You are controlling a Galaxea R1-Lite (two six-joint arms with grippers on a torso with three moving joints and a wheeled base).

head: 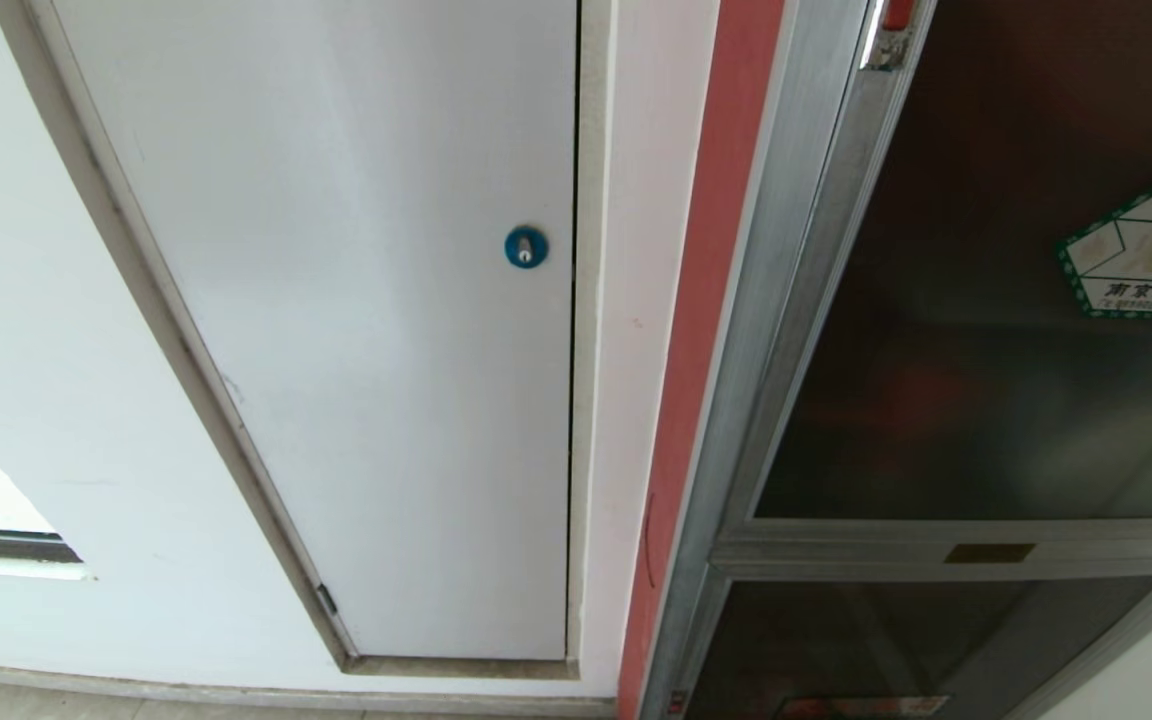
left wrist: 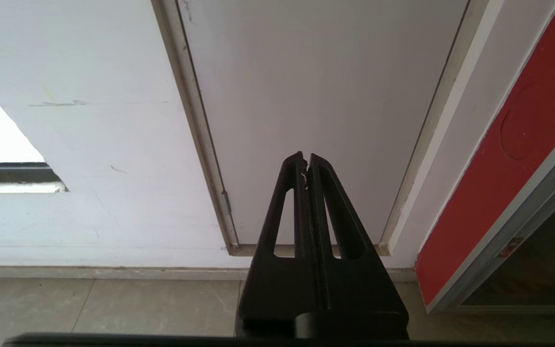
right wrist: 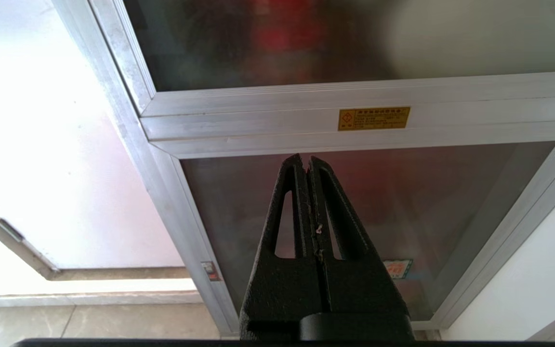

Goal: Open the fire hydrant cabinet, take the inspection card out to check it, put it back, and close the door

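Note:
The fire hydrant cabinet, silver-framed, fills the right of the head view. Its door of dark tinted glass is closed and carries a green-edged hexagonal sticker; a small red latch sits at its top left corner. The inspection card is hidden. Neither arm appears in the head view. My left gripper is shut and empty, pointing at a white panel low on the wall. My right gripper is shut and empty, pointing at the shorter lower glass panel, well apart from it.
A plain white panel with a small blue round lock stands left of the cabinet. A red strip runs between them. A yellow plate sits on the silver crossbar. Tiled floor lies below the wall.

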